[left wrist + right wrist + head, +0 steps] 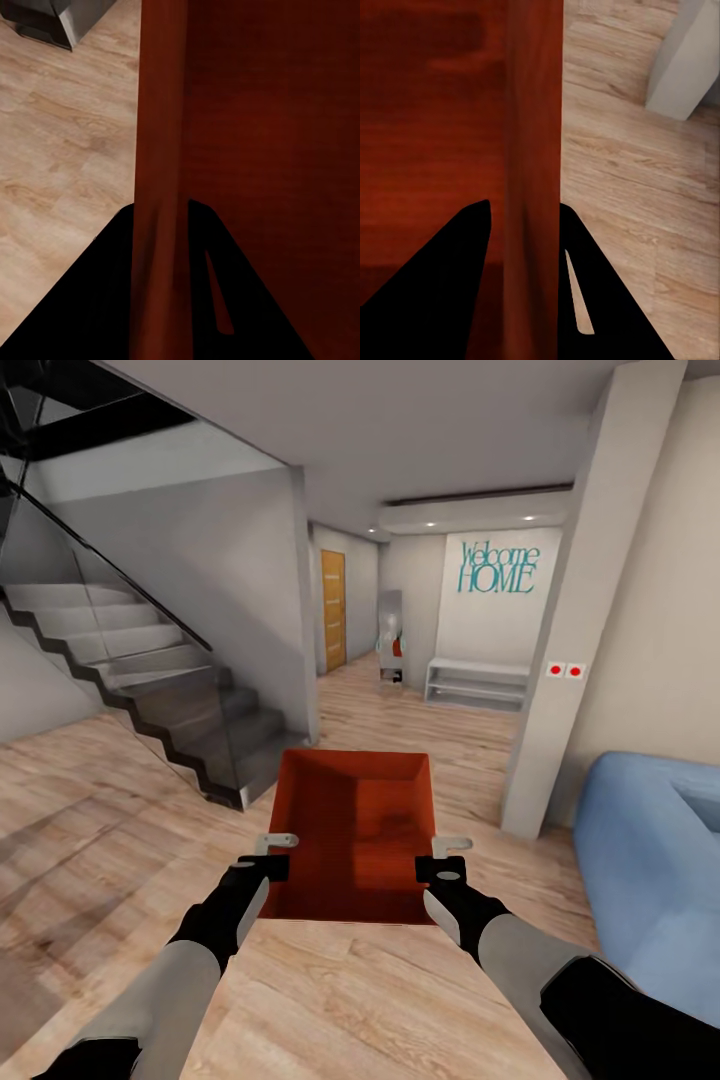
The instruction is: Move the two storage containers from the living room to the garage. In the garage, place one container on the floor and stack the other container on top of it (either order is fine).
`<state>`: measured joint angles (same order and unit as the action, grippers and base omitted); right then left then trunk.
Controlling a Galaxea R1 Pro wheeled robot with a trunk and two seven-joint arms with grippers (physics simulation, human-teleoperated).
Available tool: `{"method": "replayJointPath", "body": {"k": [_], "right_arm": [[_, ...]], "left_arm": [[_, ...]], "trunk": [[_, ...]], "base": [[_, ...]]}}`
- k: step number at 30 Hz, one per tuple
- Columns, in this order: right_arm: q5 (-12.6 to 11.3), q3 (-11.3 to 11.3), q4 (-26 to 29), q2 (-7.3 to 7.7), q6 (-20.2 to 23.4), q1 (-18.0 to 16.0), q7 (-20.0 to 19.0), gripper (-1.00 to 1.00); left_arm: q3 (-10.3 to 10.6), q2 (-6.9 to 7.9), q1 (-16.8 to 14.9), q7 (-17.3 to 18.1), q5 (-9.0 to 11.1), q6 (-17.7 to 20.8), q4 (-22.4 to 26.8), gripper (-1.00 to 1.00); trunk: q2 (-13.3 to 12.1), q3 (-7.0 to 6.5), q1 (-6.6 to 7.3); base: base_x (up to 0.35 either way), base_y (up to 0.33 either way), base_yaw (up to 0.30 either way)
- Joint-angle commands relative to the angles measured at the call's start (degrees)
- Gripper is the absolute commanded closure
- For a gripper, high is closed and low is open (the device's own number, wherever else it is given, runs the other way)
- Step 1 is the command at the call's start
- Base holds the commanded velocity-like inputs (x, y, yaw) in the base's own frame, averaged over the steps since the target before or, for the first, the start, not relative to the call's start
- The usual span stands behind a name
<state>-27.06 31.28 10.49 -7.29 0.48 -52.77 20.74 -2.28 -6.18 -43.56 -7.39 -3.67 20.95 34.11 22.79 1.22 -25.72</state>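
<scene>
The orange-red storage container [355,830] hangs level above the wood plank floor [400,1000], open side up. The left claw [274,854] pinches its left wall and the right claw [446,857] its right wall, so the load seems balanced for carrying. Ahead lie the staircase [150,680], a hallway and the blue sofa [650,880].

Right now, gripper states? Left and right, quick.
Left gripper: shut on the storage container, pinching its left side wall.
Right gripper: shut on the same storage container, pinching its right side wall.
</scene>
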Motion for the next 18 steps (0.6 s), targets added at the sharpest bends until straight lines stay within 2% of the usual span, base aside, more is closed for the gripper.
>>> {"method": "replayJointPath", "body": {"k": [1,18], "right_arm": [[0.75,-0.70,1.33,-0.07,-0.29,-0.05,0.00,1.00],[0.78,-0.70,1.35,-0.07,-0.30,-0.05,0.00,1.00]], "left_arm": [[-0.80,-0.41,-0.03,0.18,-0.11,0.32,-0.01,1.00],[-0.80,-0.41,-0.03,0.18,-0.09,0.23,0.00,1.00]], "trunk": [[0.12,0.12,-0.07],[0.12,0.12,-0.07]], "base": [[0.322,0.000,0.000],[0.322,0.000,0.000]]}}
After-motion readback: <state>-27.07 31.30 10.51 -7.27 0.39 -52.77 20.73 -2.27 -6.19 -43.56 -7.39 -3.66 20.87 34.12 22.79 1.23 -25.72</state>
